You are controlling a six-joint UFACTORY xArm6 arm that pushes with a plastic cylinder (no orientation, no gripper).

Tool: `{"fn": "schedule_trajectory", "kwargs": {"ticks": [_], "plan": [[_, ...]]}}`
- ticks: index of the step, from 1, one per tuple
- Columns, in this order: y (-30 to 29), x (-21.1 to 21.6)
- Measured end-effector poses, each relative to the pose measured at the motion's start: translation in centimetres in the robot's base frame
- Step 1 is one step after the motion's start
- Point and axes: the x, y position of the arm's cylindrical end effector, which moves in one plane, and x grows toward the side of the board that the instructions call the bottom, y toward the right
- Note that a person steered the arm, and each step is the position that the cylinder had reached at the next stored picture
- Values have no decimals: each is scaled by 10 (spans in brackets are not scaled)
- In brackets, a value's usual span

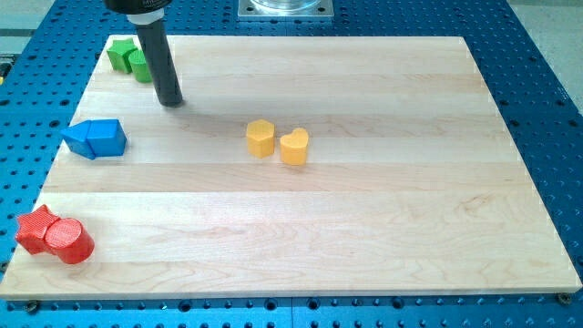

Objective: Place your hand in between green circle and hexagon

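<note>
My dark rod comes down from the view's top left, and my tip rests on the wooden board. Two green blocks sit touching at the top left: the left one has an angular outline, and the right one, partly hidden behind the rod, looks like the green circle. My tip is just below and right of them. The yellow hexagon stands near the board's middle, with a yellow heart close by on its right. My tip lies up and left of the hexagon, much nearer the green blocks.
Two blue blocks sit touching at the left edge. A red star and a red cylinder sit touching at the bottom left corner. A metal arm base is at the top.
</note>
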Motion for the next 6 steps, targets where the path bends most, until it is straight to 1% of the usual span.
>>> {"fn": "schedule_trajectory", "kwargs": {"ticks": [3,6], "plan": [[-4,0],[39,1]]}}
